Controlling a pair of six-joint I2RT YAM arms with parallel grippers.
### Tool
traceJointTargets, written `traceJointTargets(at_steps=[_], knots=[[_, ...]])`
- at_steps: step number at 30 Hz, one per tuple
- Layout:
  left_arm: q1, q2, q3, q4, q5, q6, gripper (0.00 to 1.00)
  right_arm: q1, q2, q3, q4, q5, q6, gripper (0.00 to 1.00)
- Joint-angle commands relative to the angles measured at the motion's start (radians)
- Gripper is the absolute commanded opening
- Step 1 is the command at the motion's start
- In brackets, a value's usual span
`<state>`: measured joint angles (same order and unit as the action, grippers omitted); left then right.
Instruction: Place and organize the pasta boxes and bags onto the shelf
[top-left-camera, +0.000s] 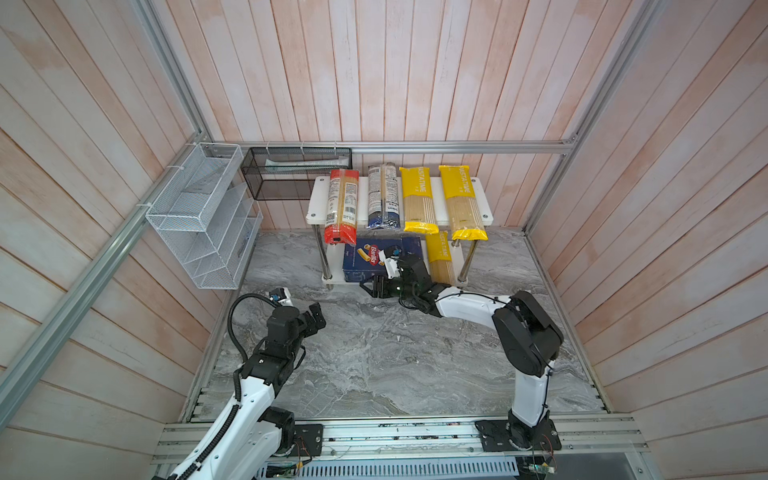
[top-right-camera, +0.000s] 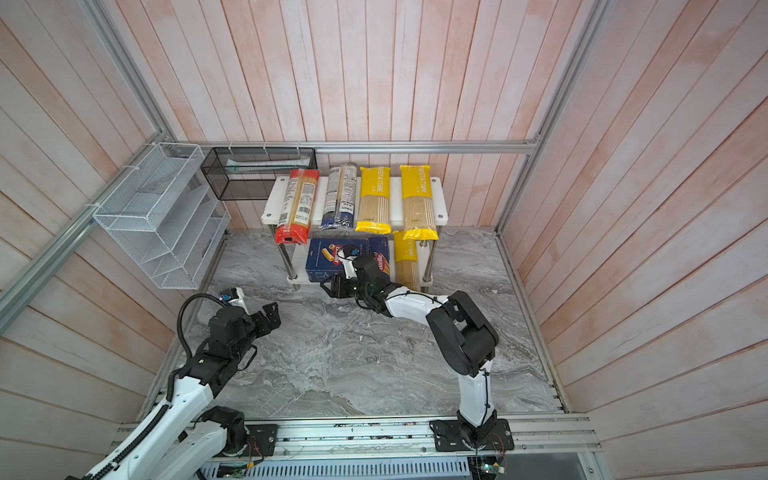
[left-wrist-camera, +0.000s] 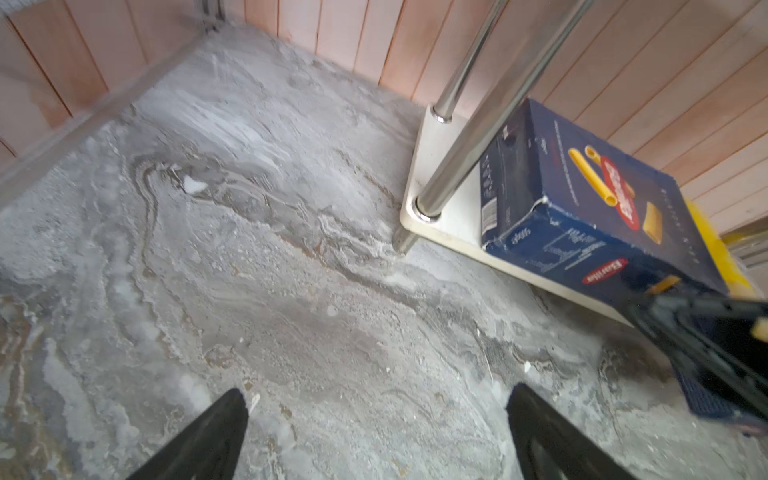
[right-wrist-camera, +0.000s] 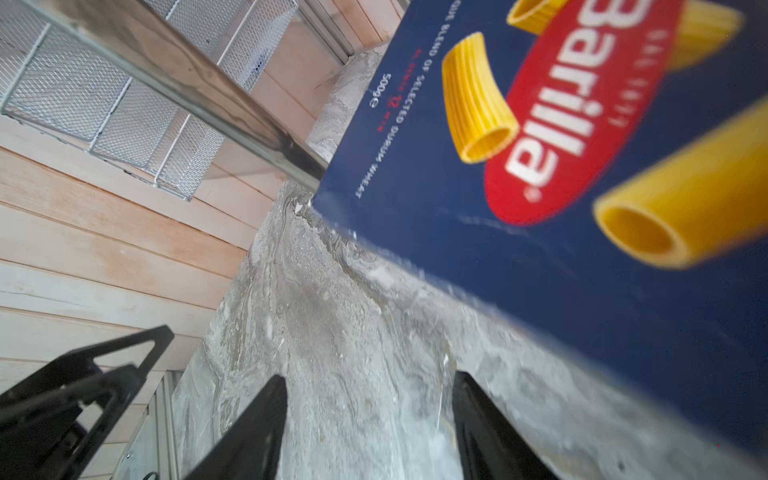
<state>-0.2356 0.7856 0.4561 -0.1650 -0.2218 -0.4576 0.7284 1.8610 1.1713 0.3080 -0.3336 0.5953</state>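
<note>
Hovering above the table (top-left-camera: 374, 365), the left claw (top-left-camera: 318, 316) gapes empty. The right claw (top-left-camera: 366, 287), likewise released, sits just before the flat "Barilla" box (top-left-camera: 368, 259) on the shelf (top-left-camera: 333, 259), its long axis crosswise. Beyond and above, "PASTATIME" bags (top-left-camera: 417, 199) point away.

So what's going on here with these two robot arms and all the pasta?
Pasta is being put away on a white shelf. On its top level lie a red-ended bag, a blue-ended bag, a yellow bag and a second yellow bag. Below sit a blue box and a third yellow bag. The right gripper is open and empty just in front of the box. The left gripper is open over the tabletop, holding nothing.
</note>
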Motion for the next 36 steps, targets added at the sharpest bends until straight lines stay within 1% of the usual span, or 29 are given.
traceJointTargets(at_steps=[1,3,5,7,8,10,11,12,14,16,17,18,20,22,24,25,26,27,28,29,30,31,32,33,34,36], knots=[[0.007,-0.035,-0.039,0.141,-0.091,0.110,1.00,-0.007,-0.200,-0.108,-0.047,0.127,-0.067,0.65],[0.005,-0.070,-0.077,0.224,-0.131,0.166,1.00,-0.020,-0.332,-0.197,-0.117,0.236,-0.119,0.68],[0.006,-0.112,-0.130,0.327,-0.137,0.222,1.00,-0.054,-0.463,-0.282,-0.176,0.345,-0.156,0.70],[0.008,-0.139,-0.199,0.453,-0.147,0.281,1.00,-0.121,-0.595,-0.379,-0.201,0.435,-0.191,0.72],[0.011,-0.140,-0.232,0.510,-0.156,0.306,1.00,-0.172,-0.668,-0.440,-0.195,0.482,-0.212,0.73],[0.015,-0.115,-0.295,0.618,-0.194,0.329,1.00,-0.260,-0.800,-0.562,-0.147,0.603,-0.260,0.75],[0.023,-0.090,-0.324,0.678,-0.206,0.327,1.00,-0.306,-0.867,-0.627,-0.108,0.667,-0.290,0.78],[0.034,-0.062,-0.343,0.722,-0.194,0.332,1.00,-0.358,-0.927,-0.678,-0.078,0.701,-0.310,0.80],[0.054,0.001,-0.369,0.810,-0.153,0.349,1.00,-0.445,-1.012,-0.769,0.010,0.733,-0.349,0.80],[0.074,0.054,-0.400,0.927,-0.090,0.373,1.00,-0.512,-1.049,-0.866,0.140,0.777,-0.388,0.83],[0.088,0.096,-0.429,1.036,-0.033,0.437,1.00,-0.549,-1.043,-0.921,0.229,0.787,-0.404,0.92],[0.099,0.140,-0.453,1.143,-0.001,0.471,1.00,-0.591,-1.017,-0.964,0.311,0.780,-0.398,0.98],[0.143,0.253,-0.449,1.260,0.021,0.489,1.00,-0.678,-0.923,-1.029,0.471,0.709,-0.380,0.98],[0.198,0.368,-0.400,1.276,0.070,0.459,1.00,-0.731,-0.797,-1.050,0.603,0.639,-0.387,0.98],[0.209,0.459,-0.372,1.355,0.118,0.467,1.00,-0.737,-0.666,-1.057,0.770,0.568,-0.461,0.98],[0.216,0.500,-0.356,1.375,0.140,0.469,1.00,-0.738,-0.616,-1.054,0.841,0.557,-0.476,0.98],[0.230,0.554,-0.321,1.368,0.159,0.449,1.00,-0.738,-0.572,-1.043,0.892,0.528,-0.496,0.98],[0.236,0.623,-0.293,1.382,0.175,0.441,1.00,-0.736,-0.537,-1.019,0.888,0.498,-0.547,0.98],[0.239,0.694,-0.272,1.407,0.183,0.440,1.00,-0.744,-0.491,-1.002,0.901,0.492,-0.544,0.98],[0.240,0.780,-0.256,1.485,0.185,0.448,1.00,-0.752,-0.430,-0.995,0.935,0.491,-0.532,0.98],[0.240,0.798,-0.236,1.474,0.182,0.450,1.00,-0.753,-0.351,-1.006,1.033,0.493,-0.524,0.98],[0.244,0.737,-0.204,1.309,0.209,0.444,1.00,-0.752,-0.284,-1.014,1.161,0.493,-0.535,0.98],[0.247,0.736,-0.176,1.258,0.206,0.442,1.00,-0.744,-0.290,-1.004,1.133,0.493,-0.544,0.98],[0.247,0.773,-0.167,1.297,0.198,0.442,1.00,-0.744,-0.345,-0.959,0.956,0.479,-0.547,0.98],[0.248,0.775,-0.180,1.327,0.202,0.438,1.00,-0.746,-0.361,-0.917,0.844,0.477,-0.542,0.98],[0.249,0.752,-0.158,1.246,0.196,0.437,1.00,-0.746,-0.318,-0.962,1.001,0.486,-0.536,0.98]])
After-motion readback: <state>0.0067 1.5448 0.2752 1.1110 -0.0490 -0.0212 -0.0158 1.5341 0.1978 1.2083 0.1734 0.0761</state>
